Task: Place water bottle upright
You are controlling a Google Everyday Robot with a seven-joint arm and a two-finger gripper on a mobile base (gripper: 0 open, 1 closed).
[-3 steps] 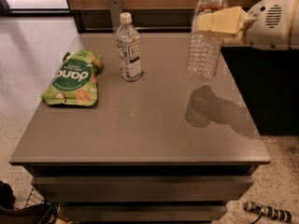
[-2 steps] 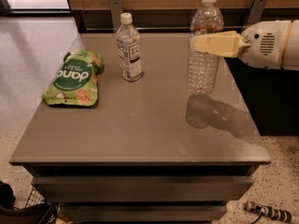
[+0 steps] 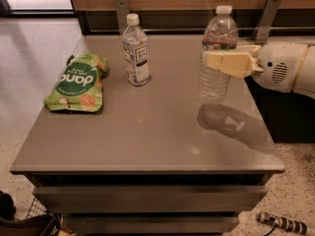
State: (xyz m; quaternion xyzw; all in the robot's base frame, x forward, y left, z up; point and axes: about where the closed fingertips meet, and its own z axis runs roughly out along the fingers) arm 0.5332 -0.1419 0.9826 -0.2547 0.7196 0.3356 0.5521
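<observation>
The water bottle [image 3: 219,32] is clear and ribbed, with a white cap and a thin reddish band at its shoulder. It stands upright at the right side of the grey table [image 3: 147,136], its base at or just above the tabletop. My gripper [image 3: 213,62] reaches in from the right on a white arm [image 3: 285,73]. Its cream fingers [image 3: 231,64] are closed around the bottle's middle.
A shorter smooth bottle with a white-and-black label [image 3: 135,53] stands at the back centre. A green snack pouch [image 3: 76,82] lies at the left. A wooden wall panel with two metal brackets [image 3: 266,16] runs behind the table. The right table edge is close to the water bottle.
The gripper has moved down and slightly left with the water bottle. The bottle has gone from slightly tilted to upright, and its base has come down to the tabletop.
</observation>
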